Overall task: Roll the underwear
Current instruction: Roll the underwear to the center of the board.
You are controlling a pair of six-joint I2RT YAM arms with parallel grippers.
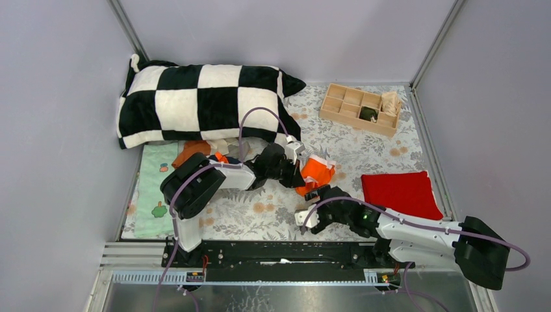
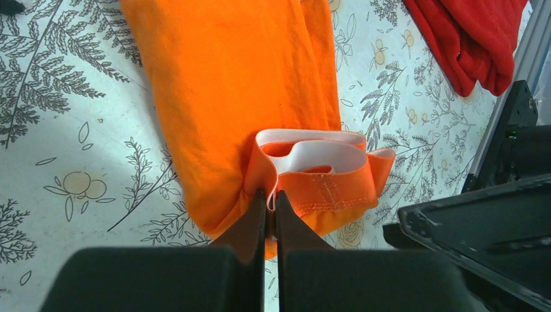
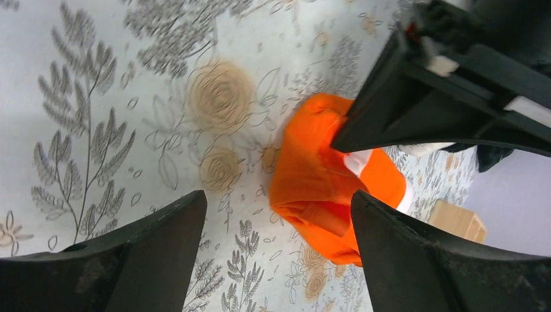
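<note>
**A:** Which pair is being worked on?

**B:** The orange briefs (image 1: 316, 172). They lie on the flowered counter (image 1: 260, 211) between the two arms, with the red cloth (image 1: 399, 193) near on the right. In the left wrist view the body is spread flat and one end is already curled up into a loose loop, with the white lining of the waistband (image 2: 312, 156) showing.

**A:** So the roll has begun?

**B:** I'd judge it barely begun: one turn at most, and slack. The left end effector (image 2: 266, 201) is clenched on the edge of that curled band, pinching it right at the fingertips.

**A:** And the other arm?

**B:** The right end effector (image 3: 278, 198) is released, its jaws wide, and it hovers just beside the bundle without touching it.

**A:** What does the next move call for?

**B:** Probably bringing the right end effector in to close on the cloth, while the left keeps still and then lets go. The right arm could then hold the cloth so it doesn't drag — thin fabric like this slides easily on the counter.
</note>
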